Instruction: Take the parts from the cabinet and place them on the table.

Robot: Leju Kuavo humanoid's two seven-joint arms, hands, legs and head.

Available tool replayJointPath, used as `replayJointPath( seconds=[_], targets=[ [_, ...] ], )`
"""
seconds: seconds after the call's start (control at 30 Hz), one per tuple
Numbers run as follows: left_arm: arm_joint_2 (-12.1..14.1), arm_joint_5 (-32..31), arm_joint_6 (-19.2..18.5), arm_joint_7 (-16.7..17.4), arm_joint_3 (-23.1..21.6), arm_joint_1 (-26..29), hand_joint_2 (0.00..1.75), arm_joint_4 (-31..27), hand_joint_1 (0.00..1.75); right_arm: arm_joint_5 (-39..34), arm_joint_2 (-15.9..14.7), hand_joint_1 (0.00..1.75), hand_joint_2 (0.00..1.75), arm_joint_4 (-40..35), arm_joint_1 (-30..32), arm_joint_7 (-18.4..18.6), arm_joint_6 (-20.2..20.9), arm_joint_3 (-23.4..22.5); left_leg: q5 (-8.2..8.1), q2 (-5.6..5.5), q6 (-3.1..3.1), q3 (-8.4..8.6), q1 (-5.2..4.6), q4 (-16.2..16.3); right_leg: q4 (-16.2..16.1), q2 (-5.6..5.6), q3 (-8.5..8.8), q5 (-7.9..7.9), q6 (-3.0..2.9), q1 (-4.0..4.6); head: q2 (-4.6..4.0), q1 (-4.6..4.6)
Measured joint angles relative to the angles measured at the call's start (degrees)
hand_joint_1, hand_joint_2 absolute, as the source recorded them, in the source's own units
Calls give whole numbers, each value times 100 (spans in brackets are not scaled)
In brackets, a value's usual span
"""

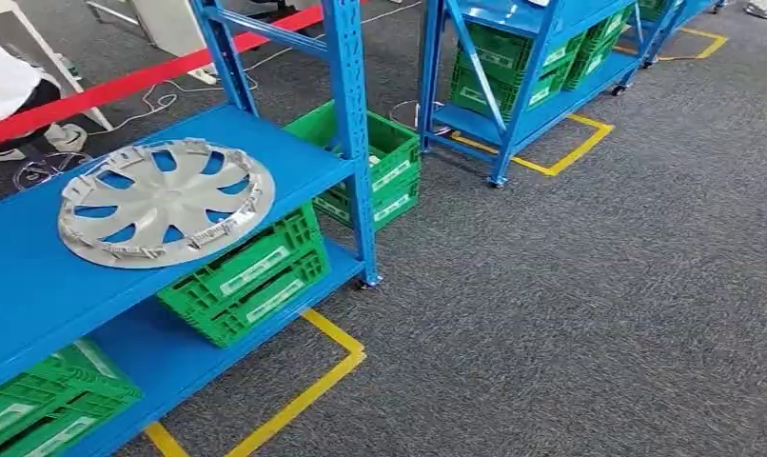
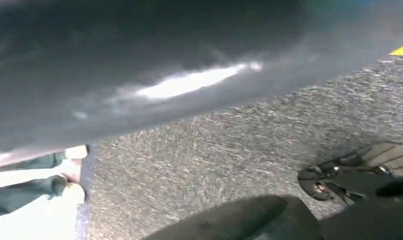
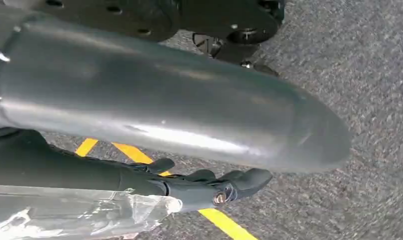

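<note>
Down by the robot's side, the right hand point(image 3: 189, 125) hangs over the grey carpet point(image 1: 589, 286). Its thick grey thumb and its dark fingers point(image 3: 214, 187) lie stretched out and apart, with nothing between them. Crinkled clear plastic point(image 3: 89, 212) shows next to the fingers (what it belongs to I cannot make out), and a strip of yellow floor tape point(image 3: 224, 222) runs beneath. The left hand point(image 2: 139, 75) is a blurred grey mass in its own wrist view, also above the carpet, and I cannot tell whether it is released or clenched.

In the head view, the nearest blue rack point(image 1: 37, 276) carries a silver wheel cover point(image 1: 166, 202), which lies flat on the upper shelf, right up at the front edge. Nothing touches it. Green plastic crates point(image 1: 251, 276) are stacked on the lower shelf below it, with another green crate point(image 1: 37, 405) nearer the front corner and one more point(image 1: 389, 162) behind the upright post. Yellow floor tape point(image 1: 308, 390) outlines the rack's footing.

Farther off stands a second blue rack point(image 1: 527, 105) on castors, also loaded with green crates point(image 1: 513, 67) and boxed in by yellow tape. A red barrier strip point(image 1: 123, 86) crosses behind the near rack, and beyond it is part of a person in white point(image 1: 4, 81).
</note>
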Motion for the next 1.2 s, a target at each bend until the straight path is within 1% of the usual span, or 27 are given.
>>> replayJointPath(
  seconds=[0.03, 0.07, 0.1, 0.13, 0.2, 0.23, 0.27, 0.3, 0.33, 0.37, 0.4, 0.53, 0.57, 0.6, 0.63, 0.7, 0.73, 0.77, 0.83, 0.87, 0.9, 0.93, 1.03, 1.07, 1.1, 1.13, 1.2],
  targets=[
    [0, 0, 0, 0, 4, 7, 0, 7, 0, 2, 0, 0, 0, 0, -7, -2, 0, 0, 20, -69, 35, 27, 29, -40, 5, -41, 25, -25, 37, 2, 0, -7],
    [8, 2, 4, 0, 9, 23, 0, 7, 0, 13, 0, 0, 0, 0, -14, -6, 0, 0, 38, -119, 63, 51, 60, -54, 78, 160, -23, -88, 91, -12, 0, 17],
    [15, 18, 11, 0, 11, 20, 0, 7, 0, 15, 0, 0, 0, 0, -21, -11, -4, 0, 33, -162, 83, 50, 71, -54, 314, 386, -127, -250, 113, -15, 0, 42],
    [11, 31, 22, -6, 13, -5, 0, 7, 0, 22, 0, 0, 0, 0, -13, -11, -4, 2, 45, -220, 122, 37, 73, -54, 826, 505, -371, -510, 125, -19, 0, 57],
    [9, 35, 26, -41, 28, -19, 0, 7, 0, 37, 2, 0, 0, 0, 10, -11, -4, 2, 49, -351, 140, 22, 71, -51, 1684, 565, -804, -825, 134, -15, 0, 68],
    [11, 35, 28, -59, 41, -13, 0, 7, 0, 37, 2, 0, 0, 0, 18, -11, -4, 2, 50, -406, 141, 24, 71, -51, 1856, 569, -908, -828, 131, -15, 0, 68],
    [13, 35, 35, -74, 48, -2, 0, 7, 0, 37, 2, 0, 0, 0, 18, -11, -6, 2, 52, -495, 138, 30, 71, -49, 1736, 573, -887, -661, 117, -15, 0, 70],
    [13, 37, 33, -85, 52, 1, 0, 7, 0, 37, 2, 0, 0, 0, 15, -11, -9, 2, 56, -570, 132, 37, 73, -48, 1395, 585, -748, -425, 105, -18, 0, 70],
    [11, 37, 35, -90, 55, -1, 0, 7, 0, 37, 0, 0, 0, 0, 13, -11, -9, 0, 62, -650, 122, 47, 77, -47, 865, 636, -505, -139, 86, -23, 0, 66],
    [9, 37, 33, -90, 55, -7, 0, 7, 0, 37, 0, 0, 0, 0, 12, -11, -9, 2, 62, -712, 109, 48, 83, -43, 349, 843, -261, 94, 78, -46, 0, 72],
    [13, 37, 33, -90, 55, -17, 0, 7, 0, 37, 2, 0, 0, 0, 9, -11, -7, 2, 60, -768, 69, 26, 49, -19, 85, 1149, -153, 49, 60, -70, 0, 70],
    [15, 37, 35, -92, 78, 11, 0, 9, 0, 37, 2, 0, 0, 0, 11, -11, -9, 0, 147, -987, -79, -60, 95, -43, 52, 947, -122, 86, -70, -46, 0, 61],
    [33, 35, 44, -94, 96, 21, 0, 9, 0, 39, 4, 0, 0, 0, 8, -11, -9, 0, 95, -805, -98, -75, 85, 5, 5, 856, -105, 120, -125, -74, 0, 63],
    [22, 35, 55, -94, 100, 18, 0, 9, 0, 39, 4, 0, 0, 0, 5, -15, -9, 0, -57, -530, -128, -162, 61, 177, -9, 805, -100, 126, -161, -70, 0, -13],
    [20, 35, 57, -94, 103, -2, 0, 9, 0, 39, 4, 0, 0, 0, 15, -13, -9, 0, -281, -414, -156, -342, 68, 541, -9, 729, -106, 121, -179, -62, 0, -24],
    [11, 33, 55, -90, 105, -26, 0, 13, 0, 39, 2, 0, 0, 0, 35, -13, -9, 0, -695, -333, -192, -791, 88, 1494, -7, 540, -113, 108, -198, -48, 0, -20],
    [2, 33, 52, -83, 105, -21, 0, 15, 0, 39, 0, 0, 0, 0, 32, -11, -7, 0, -737, -327, -205, -910, 96, 1750, -6, 461, -114, 104, -203, -45, 0, -22],
    [0, 33, 52, -83, 107, -4, 0, 15, 0, 39, 0, 0, 0, 0, 25, -11, -7, 0, -642, -325, -209, -877, 99, 1715, -6, 401, -108, 101, -204, -45, 0, -22],
    [2, 33, 50, -74, 109, 8, 0, 17, 0, 39, 2, 0, 0, 0, 11, -11, -7, 0, -206, -283, -189, -498, 97, 997, -6, 281, -90, 89, -189, -46, 0, -24],
    [2, 33, 37, -70, 109, 3, 0, 17, 0, 39, 0, 0, 0, 0, 10, -11, -7, 0, 16, -144, -163, -204, 87, 462, -7, 225, -69, 76, -169, -45, 0, -24],
    [2, 33, 33, -70, 111, -7, 0, 17, 0, 39, 0, 0, 0, 0, 12, -11, -7, 0, 69, 171, -133, 16, 56, 84, -6, 183, -55, 59, -142, -20, 0, -26],
    [0, 33, 35, -70, 111, -42, 0, 17, 0, 39, 0, 0, 0, 0, 19, -13, -7, 0, 6, 139, -87, 55, 28, -64, 30, 126, -65, 19, -96, 20, 0, -35],
    [0, 33, 33, -70, 118, -8, 0, 22, 0, 39, 0, 0, 0, 0, -6, -13, -2, 0, 8, -16, 2, 6, 20, -44, -35, -39, 5, 24, -27, 22, 0, -17],
    [2, 33, 33, -70, 120, 1, 0, 22, 0, 41, 0, 0, 0, 0, -10, -13, 0, 0, 48, -82, 58, 51, 74, -92, -18, 14, 0, -16, 28, 2, 0, -40],
    [7, 33, 33, -70, 125, 6, 0, 22, 0, 39, -4, 0, 0, 0, -13, -15, -2, 0, 51, -120, 76, 55, 86, -94, 120, 278, -59, -116, 68, -7, 0, 13],
    [9, 33, 33, -70, 125, -10, 0, 22, 0, 41, -4, 0, 0, 0, -6, -15, 0, 0, 54, -177, 113, 50, 92, -94, 475, 464, -215, -317, 88, -21, 0, 35],
    [0, 33, 37, -70, 125, -37, 0, 22, 0, 41, -4, 0, 0, 0, 17, -13, 2, 2, 56, -307, 132, 37, 91, -93, 1425, 560, -674, -730, 118, -24, 0, 48]
  ],
)
